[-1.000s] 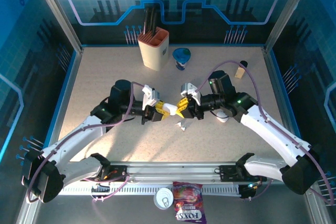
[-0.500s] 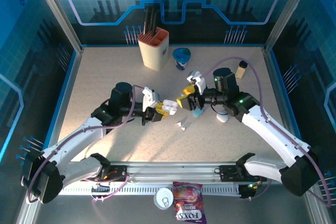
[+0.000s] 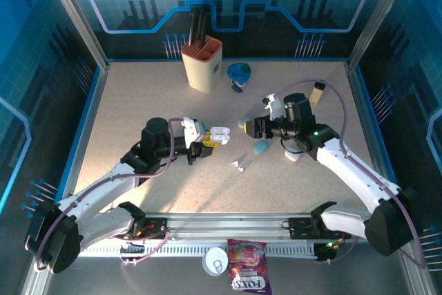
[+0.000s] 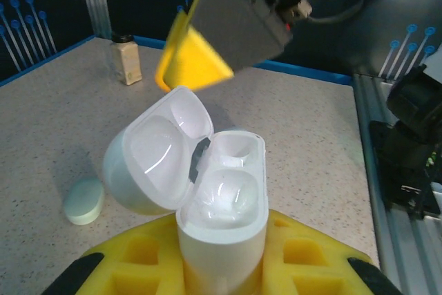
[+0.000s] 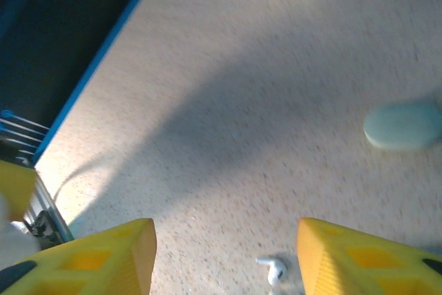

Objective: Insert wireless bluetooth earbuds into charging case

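Note:
My left gripper (image 3: 209, 140) is shut on a white charging case (image 3: 219, 132), held upright with its lid swung open. In the left wrist view the case (image 4: 222, 205) stands between the yellow pads (image 4: 138, 257). Its near well is empty, just glossy white inside. My right gripper (image 3: 250, 126) hovers open just right of the case, with nothing between its fingers (image 5: 103, 257). Two white earbuds lie on the table below the case. One also shows in the right wrist view as the earbud (image 5: 275, 268) low between the fingers.
A pale teal pebble case (image 3: 260, 147) lies shut on the table under the right arm, with a white object (image 3: 293, 155) beside it. At the back stand a utensil holder (image 3: 202, 64), a blue object (image 3: 239, 74) and a small bottle (image 3: 317, 92).
The right gripper has opened and drawn back and to the right, away from the case. The left arm has pulled the case slightly back and left.

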You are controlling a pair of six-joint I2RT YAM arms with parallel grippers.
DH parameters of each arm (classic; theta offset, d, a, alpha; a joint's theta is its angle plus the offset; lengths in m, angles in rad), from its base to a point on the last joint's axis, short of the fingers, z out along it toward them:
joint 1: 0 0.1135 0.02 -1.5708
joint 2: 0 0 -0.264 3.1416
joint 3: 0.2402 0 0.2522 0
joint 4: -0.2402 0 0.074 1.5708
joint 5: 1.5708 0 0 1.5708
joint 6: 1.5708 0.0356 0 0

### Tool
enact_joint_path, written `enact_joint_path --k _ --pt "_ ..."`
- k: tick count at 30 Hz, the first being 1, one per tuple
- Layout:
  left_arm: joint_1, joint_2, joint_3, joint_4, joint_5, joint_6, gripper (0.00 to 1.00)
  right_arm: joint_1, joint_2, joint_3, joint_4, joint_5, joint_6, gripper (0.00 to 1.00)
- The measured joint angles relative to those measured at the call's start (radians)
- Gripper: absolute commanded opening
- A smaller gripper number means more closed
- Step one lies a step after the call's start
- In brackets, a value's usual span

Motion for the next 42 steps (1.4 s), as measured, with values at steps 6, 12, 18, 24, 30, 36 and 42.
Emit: enact_joint_path --k 6,12,18,24,30,36,42 --pt "0.0 0.017 -0.057 0.194 -0.066 -0.064 0.08 0.036 0.084 -0.069 -0.04 0.058 0.119 0.47" --pt "-0.003 0.046 -0.116 0.39 -0.094 -0.101 0.09 0.122 0.138 -0.188 0.013 0.112 0.298 0.41" --pt "-0.005 0.09 -0.142 0.518 -0.096 -0.119 0.09 0.203 0.198 -0.24 0.123 0.163 0.432 0.38" --pt "-0.005 0.09 -0.142 0.531 -0.08 -0.112 0.1 0.263 0.288 -0.223 0.205 0.208 0.482 0.39" --pt "-0.005 0.088 -0.142 0.52 -0.071 -0.093 0.11 0.268 0.349 -0.209 0.246 0.242 0.496 0.39" --pt "-0.005 0.088 -0.142 0.513 -0.065 -0.089 0.11 0.268 0.396 -0.188 0.27 0.244 0.5 0.35" --pt "-0.005 0.1 -0.142 0.516 -0.061 -0.089 0.11 0.269 0.431 -0.177 0.288 0.24 0.508 0.28"
